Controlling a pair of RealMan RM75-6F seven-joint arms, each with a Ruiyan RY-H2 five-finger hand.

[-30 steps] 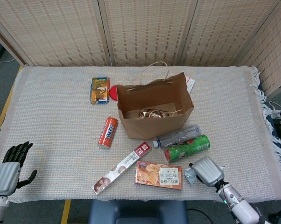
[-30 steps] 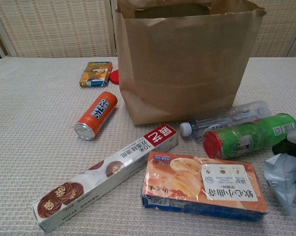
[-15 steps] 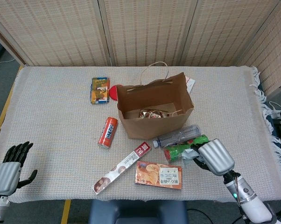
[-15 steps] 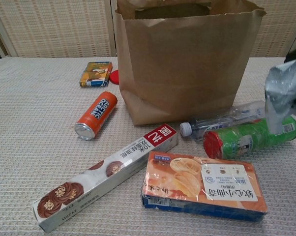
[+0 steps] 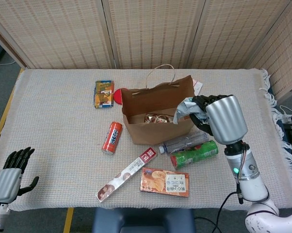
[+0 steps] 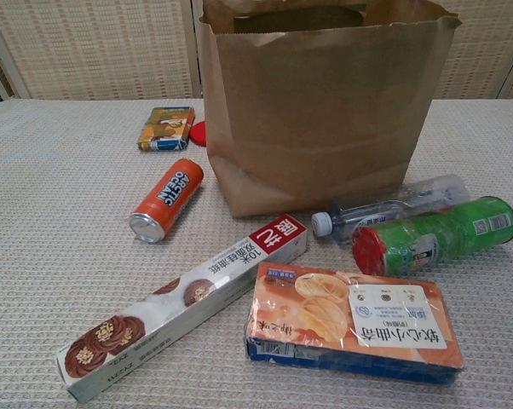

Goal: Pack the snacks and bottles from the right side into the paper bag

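Observation:
The brown paper bag (image 5: 158, 127) (image 6: 325, 111) stands open mid-table with a shiny wrapped snack lying inside. My right hand (image 5: 222, 118) is raised at the bag's right rim and grips a crumpled silver snack packet (image 5: 185, 107) over the opening. A clear bottle (image 5: 185, 142) (image 6: 384, 204) and a green can (image 5: 194, 154) (image 6: 435, 234) lie just in front of the bag on the right. Nearer the front edge lies an orange biscuit pack (image 5: 164, 181) (image 6: 350, 319). My left hand (image 5: 10, 172) rests at the front left corner, fingers apart, holding nothing. The chest view shows neither hand.
A long box of baking paper lies diagonally near the front. An orange can (image 5: 112, 137) (image 6: 165, 200) lies left of the bag. Behind it are a blue-yellow box (image 5: 104, 93) (image 6: 165, 128) and a red disc (image 5: 118, 96). Woven screens stand behind the table.
My right hand has risen from the front right of the table, carrying the silver packet up and back to the bag's opening. It has left the chest view. The left hand is still.

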